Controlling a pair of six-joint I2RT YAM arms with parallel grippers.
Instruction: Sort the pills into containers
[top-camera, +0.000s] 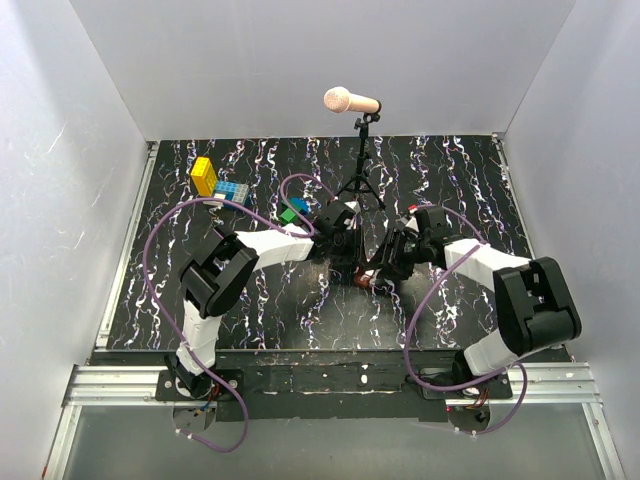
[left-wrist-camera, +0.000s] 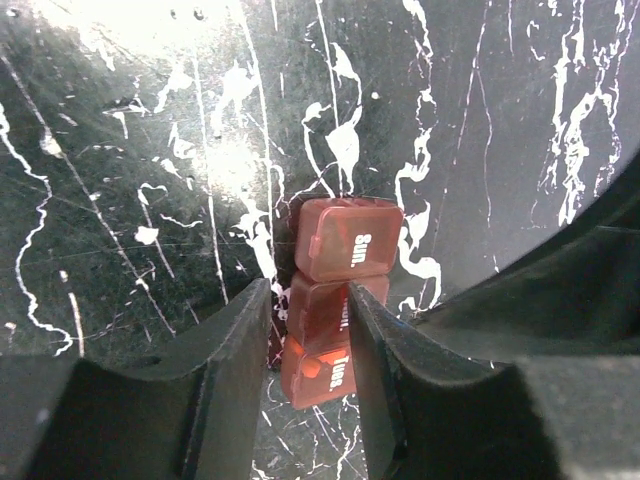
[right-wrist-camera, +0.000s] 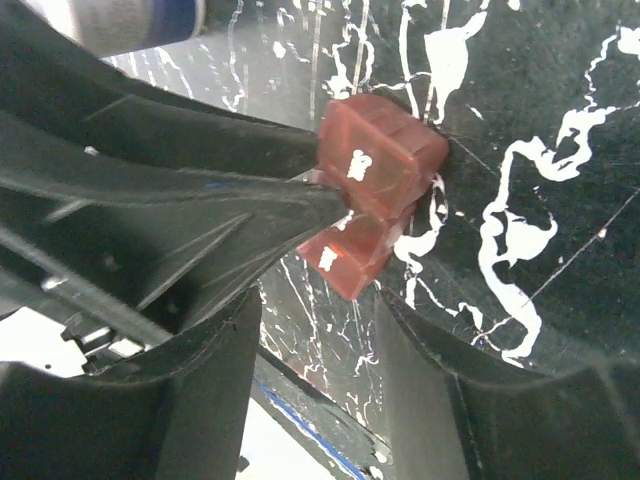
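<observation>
The container (top-camera: 360, 280) is a reddish-brown pill box lying on the black marbled table between the two arms. In the left wrist view its pale lids read Sun., Mon. and Tues. (left-wrist-camera: 345, 245). My left gripper (left-wrist-camera: 307, 290) is partly open around the box's middle, one finger on each long side. An orange spot, perhaps a pill (left-wrist-camera: 312, 365), shows through the Tues. cell. No loose pills are in view. My right gripper (right-wrist-camera: 318, 300) is open with only table between its fingers. The box's end (right-wrist-camera: 385, 160) lies just beyond its fingertips. In the top view the left gripper (top-camera: 352, 262) and right gripper (top-camera: 378, 275) almost meet.
A microphone (top-camera: 352, 100) on a tripod stands just behind the grippers. Yellow (top-camera: 204, 176), blue (top-camera: 232, 192) and green (top-camera: 288, 215) toy blocks lie at the back left. A white bottle (right-wrist-camera: 110, 20) lies near the box. White walls enclose the table on three sides.
</observation>
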